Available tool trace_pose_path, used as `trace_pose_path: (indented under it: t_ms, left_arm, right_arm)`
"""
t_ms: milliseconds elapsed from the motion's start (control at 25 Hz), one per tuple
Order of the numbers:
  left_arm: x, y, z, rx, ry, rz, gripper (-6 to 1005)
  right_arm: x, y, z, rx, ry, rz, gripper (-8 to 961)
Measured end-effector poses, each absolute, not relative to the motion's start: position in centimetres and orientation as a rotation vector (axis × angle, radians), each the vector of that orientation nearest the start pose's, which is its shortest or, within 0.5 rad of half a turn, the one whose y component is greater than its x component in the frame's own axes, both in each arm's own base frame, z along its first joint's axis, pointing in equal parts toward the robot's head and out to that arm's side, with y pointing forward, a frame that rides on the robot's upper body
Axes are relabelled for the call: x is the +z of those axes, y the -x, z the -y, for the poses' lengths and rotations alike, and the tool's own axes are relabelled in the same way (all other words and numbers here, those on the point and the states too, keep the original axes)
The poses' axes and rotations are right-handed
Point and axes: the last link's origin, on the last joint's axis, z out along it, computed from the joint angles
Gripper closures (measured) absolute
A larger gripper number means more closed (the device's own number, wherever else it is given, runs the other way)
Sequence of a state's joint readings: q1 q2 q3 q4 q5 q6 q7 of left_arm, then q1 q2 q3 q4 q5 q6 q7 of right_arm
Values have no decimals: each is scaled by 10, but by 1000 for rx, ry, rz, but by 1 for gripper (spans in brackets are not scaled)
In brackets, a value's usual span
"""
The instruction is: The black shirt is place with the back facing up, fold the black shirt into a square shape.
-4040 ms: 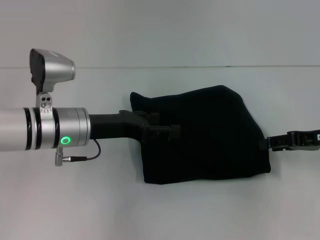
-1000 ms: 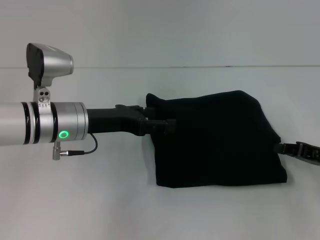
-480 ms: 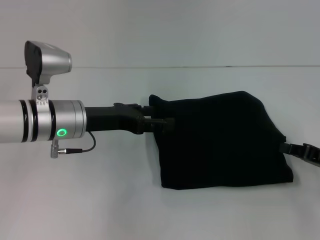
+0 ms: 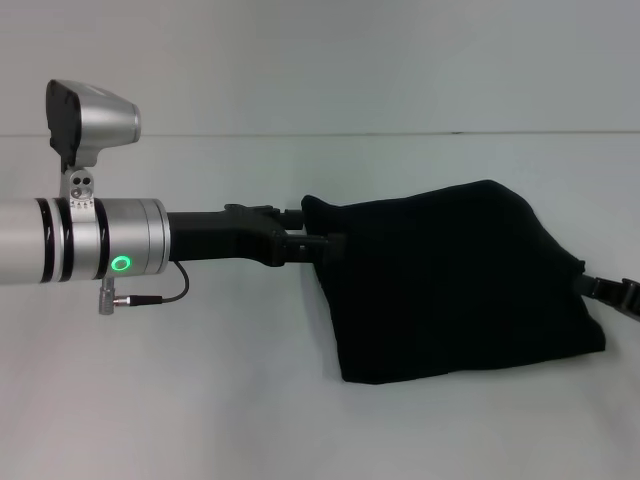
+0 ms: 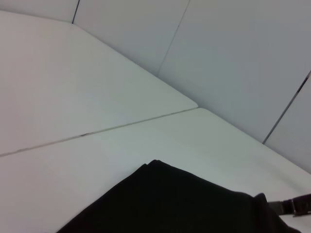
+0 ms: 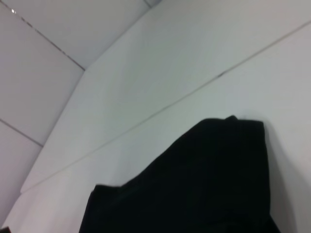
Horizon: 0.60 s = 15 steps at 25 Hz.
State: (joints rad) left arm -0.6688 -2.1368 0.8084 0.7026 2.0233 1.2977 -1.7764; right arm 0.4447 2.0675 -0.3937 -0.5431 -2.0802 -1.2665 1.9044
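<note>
The black shirt (image 4: 450, 280) lies folded into a rough block right of centre on the white table (image 4: 200, 400) in the head view. My left gripper (image 4: 335, 243) reaches in from the left and sits at the shirt's upper left corner, over its edge. My right gripper (image 4: 610, 292) is at the frame's right edge, shut on the shirt's right side. The shirt also shows in the left wrist view (image 5: 170, 204), with my right gripper (image 5: 291, 208) beyond it, and in the right wrist view (image 6: 194, 184).
My left arm's silver wrist with a green light (image 4: 122, 265) and its camera housing (image 4: 95, 125) stretch across the left of the table. A seam (image 4: 300, 134) runs across the table behind the shirt. A pale wall stands beyond.
The shirt has slid to the right along with my right gripper, which is now almost out of frame. My left gripper has stayed nearly in place, so it now sits nearer the shirt's left edge.
</note>
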Motion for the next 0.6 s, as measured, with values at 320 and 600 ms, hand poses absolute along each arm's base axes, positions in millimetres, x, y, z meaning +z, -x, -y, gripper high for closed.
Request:
trace_pose_path:
  t_ms: [320,600]
  left_arm:
    - [-29,212,-383,-614,2627,950,137]
    - [-29,213,-383,-612,2621,953,137]
  right_arm:
    - [24,-355,-324,815,1921,-1574,925]
    - [23,-355,-324,782,1957,-1578,924]
